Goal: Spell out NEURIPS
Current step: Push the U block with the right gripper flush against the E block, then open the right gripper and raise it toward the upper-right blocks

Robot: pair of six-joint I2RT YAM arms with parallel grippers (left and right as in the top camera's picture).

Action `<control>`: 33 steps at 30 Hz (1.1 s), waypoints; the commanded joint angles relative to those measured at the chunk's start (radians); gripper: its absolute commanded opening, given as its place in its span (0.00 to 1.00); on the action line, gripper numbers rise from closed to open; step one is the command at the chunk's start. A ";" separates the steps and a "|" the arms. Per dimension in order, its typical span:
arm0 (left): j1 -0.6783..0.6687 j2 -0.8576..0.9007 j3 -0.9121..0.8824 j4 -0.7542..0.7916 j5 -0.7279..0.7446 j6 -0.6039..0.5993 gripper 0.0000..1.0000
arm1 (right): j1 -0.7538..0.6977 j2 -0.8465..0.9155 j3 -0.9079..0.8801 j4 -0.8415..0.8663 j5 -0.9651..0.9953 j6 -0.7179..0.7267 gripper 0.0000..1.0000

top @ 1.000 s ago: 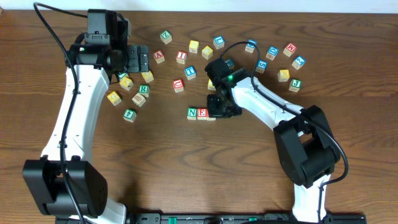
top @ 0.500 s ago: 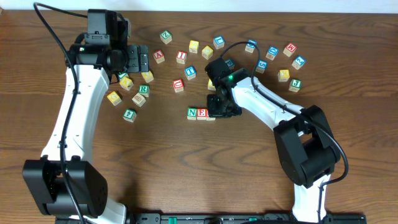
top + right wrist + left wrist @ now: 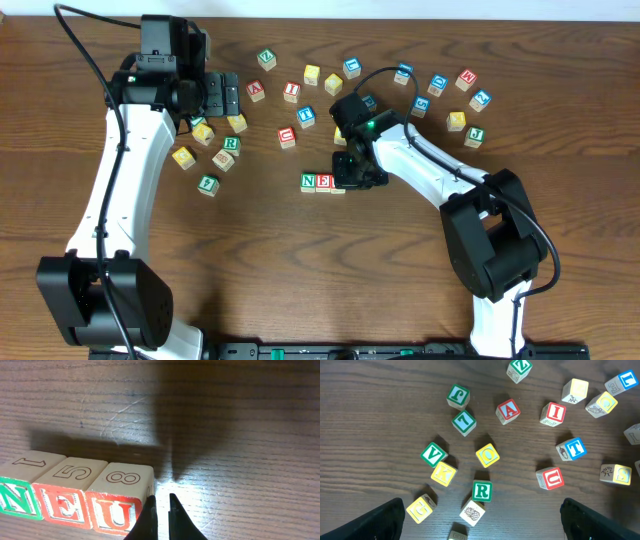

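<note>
Wood looks light, rigid, smooth; pinch R cube [image 3: 481,491] across opposite flat sides; right hand [image 3: 161,505] pressed together, empty, beside U cube [image 3: 116,505]; left hand [image 3: 220,97] spread wide

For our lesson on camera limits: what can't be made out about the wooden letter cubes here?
Overhead: red-framed wooden U cube mostly covered by the right gripper.
Right wrist: green-framed wooden N cube cut by the left edge.
Left wrist: pale wooden cube cut by the bottom edge, letter unseen.
</note>
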 commanded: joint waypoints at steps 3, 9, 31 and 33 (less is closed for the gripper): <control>0.002 -0.023 0.023 -0.004 -0.009 -0.001 0.98 | 0.010 0.002 -0.005 0.002 -0.011 -0.014 0.04; 0.002 -0.023 0.023 -0.004 -0.009 -0.001 0.98 | 0.008 0.001 -0.004 -0.002 -0.010 -0.015 0.05; 0.002 -0.023 0.023 -0.004 -0.009 -0.001 0.98 | -0.149 0.001 0.294 -0.251 0.010 -0.195 0.18; 0.002 -0.023 0.023 -0.004 -0.009 -0.001 0.98 | -0.162 0.001 0.338 -0.273 0.010 -0.212 0.22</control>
